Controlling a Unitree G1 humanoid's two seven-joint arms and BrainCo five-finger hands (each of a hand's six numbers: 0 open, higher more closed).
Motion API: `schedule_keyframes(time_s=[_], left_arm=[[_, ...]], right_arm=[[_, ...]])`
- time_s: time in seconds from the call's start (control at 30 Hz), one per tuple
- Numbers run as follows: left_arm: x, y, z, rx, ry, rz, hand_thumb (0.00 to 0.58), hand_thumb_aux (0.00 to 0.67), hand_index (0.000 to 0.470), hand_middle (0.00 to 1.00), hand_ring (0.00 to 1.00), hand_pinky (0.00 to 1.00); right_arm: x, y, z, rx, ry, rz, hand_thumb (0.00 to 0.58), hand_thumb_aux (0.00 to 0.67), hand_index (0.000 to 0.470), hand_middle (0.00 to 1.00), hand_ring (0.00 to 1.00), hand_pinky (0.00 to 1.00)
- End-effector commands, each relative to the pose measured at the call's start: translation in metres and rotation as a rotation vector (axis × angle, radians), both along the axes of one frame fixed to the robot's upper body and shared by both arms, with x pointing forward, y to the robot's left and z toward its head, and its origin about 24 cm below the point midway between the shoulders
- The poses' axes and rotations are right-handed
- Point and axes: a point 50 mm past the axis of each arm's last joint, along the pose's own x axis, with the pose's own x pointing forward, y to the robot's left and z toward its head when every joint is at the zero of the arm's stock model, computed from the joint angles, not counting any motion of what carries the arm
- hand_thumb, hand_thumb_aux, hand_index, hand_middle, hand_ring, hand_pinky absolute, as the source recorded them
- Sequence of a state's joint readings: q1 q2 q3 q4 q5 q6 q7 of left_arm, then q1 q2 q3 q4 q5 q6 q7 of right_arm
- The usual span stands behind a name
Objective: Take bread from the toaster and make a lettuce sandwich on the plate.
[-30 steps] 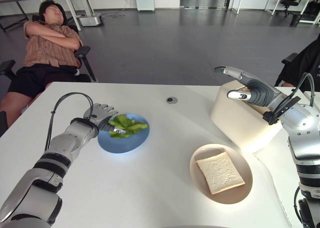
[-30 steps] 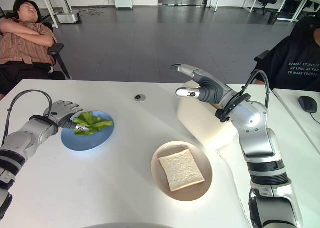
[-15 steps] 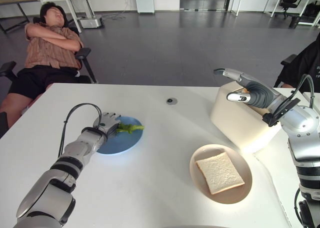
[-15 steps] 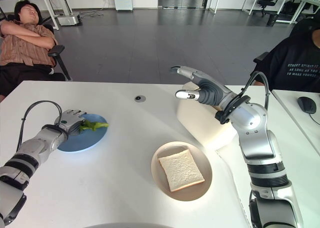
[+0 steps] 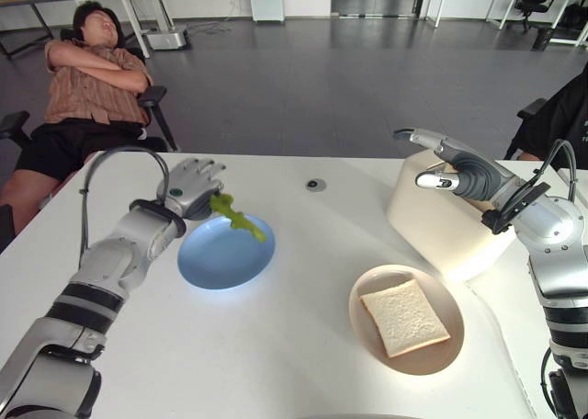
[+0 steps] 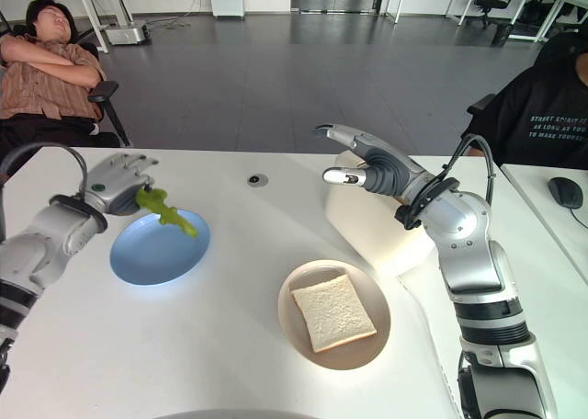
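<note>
Green lettuce (image 5: 237,219) dangles pinched in left hand (image 5: 188,187), left of centre above blue plate (image 5: 211,263). Thin grip: may drop crossing to bread (image 5: 404,318) lower right. Right hand (image 5: 455,166) spread, empty, over toaster (image 5: 441,226).

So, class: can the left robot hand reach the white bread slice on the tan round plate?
Probably yes: the left robot hand holds a green lettuce leaf aloft; only bare white table lies toward the bread slice.

Bright, even indoor light. The glossy white table (image 5: 276,345) glares strongest just below the right hand (image 5: 450,169), beside the cream box-shaped toaster (image 5: 441,221). Below the left hand (image 5: 190,187), the round blue plate (image 5: 216,263) carries a pale sheen.
</note>
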State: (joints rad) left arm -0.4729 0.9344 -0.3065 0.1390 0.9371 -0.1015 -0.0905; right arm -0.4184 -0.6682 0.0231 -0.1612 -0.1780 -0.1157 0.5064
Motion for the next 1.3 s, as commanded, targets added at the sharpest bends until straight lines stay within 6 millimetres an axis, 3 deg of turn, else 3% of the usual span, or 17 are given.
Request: schedule_keyframes(time_s=[0.03, 0.1, 0.3, 0.5, 0.9, 1.17, 1.2, 1.27, 1.3], left_arm=[[-0.016, -0.031, 0.023, -0.050, -0.056, -0.116, 0.580, 0.670, 0.470, 0.00, 0.00, 0.00], [-0.023, -0.055, 0.019, -0.116, -0.037, -0.201, 0.580, 0.670, 0.470, 0.00, 0.00, 0.00], [-0.038, -0.129, -0.027, -0.233, 0.113, -0.423, 0.580, 0.670, 0.470, 0.00, 0.00, 0.00], [-0.050, -0.187, -0.057, -0.267, 0.133, -0.589, 0.580, 0.670, 0.470, 0.00, 0.00, 0.00], [-0.080, -0.249, -0.087, -0.363, 0.083, -0.734, 0.580, 0.670, 0.470, 0.00, 0.00, 0.00], [-0.089, -0.265, -0.109, -0.255, 0.062, -0.806, 0.580, 0.670, 0.470, 0.00, 0.00, 0.00], [-0.089, -0.265, -0.110, -0.239, 0.052, -0.808, 0.551, 0.520, 0.365, 0.00, 0.00, 0.00], [-0.089, -0.266, -0.112, -0.206, 0.031, -0.823, 0.438, 0.339, 0.238, 0.00, 0.00, 0.00], [-0.088, -0.266, -0.112, -0.189, 0.011, -0.827, 0.434, 0.334, 0.234, 0.00, 0.00, 0.00]], right_arm=[[0.001, -0.003, 0.001, -0.010, -0.003, -0.018, 0.000, 0.000, 0.000, 0.00, 0.00, 0.00], [0.002, -0.004, 0.002, -0.009, -0.010, -0.026, 0.000, 0.000, 0.000, 0.00, 0.00, 0.00], [0.006, -0.014, 0.009, -0.009, -0.042, -0.089, 0.000, 0.000, 0.000, 0.00, 0.00, 0.00], [0.006, -0.025, 0.017, 0.023, -0.062, -0.142, 0.000, 0.000, 0.000, 0.00, 0.00, 0.00], [0.007, -0.027, 0.016, 0.022, -0.048, -0.151, 0.000, 0.000, 0.000, 0.00, 0.00, 0.00], [0.006, -0.026, 0.013, 0.021, -0.042, -0.149, 0.000, 0.000, 0.000, 0.00, 0.00, 0.00], [0.007, -0.026, 0.013, 0.020, -0.041, -0.148, 0.000, 0.000, 0.000, 0.00, 0.00, 0.00], [0.006, -0.026, 0.013, 0.020, -0.042, -0.148, 0.000, 0.000, 0.000, 0.00, 0.00, 0.00], [0.006, -0.025, 0.013, 0.020, -0.041, -0.146, 0.000, 0.000, 0.000, 0.00, 0.00, 0.00]])
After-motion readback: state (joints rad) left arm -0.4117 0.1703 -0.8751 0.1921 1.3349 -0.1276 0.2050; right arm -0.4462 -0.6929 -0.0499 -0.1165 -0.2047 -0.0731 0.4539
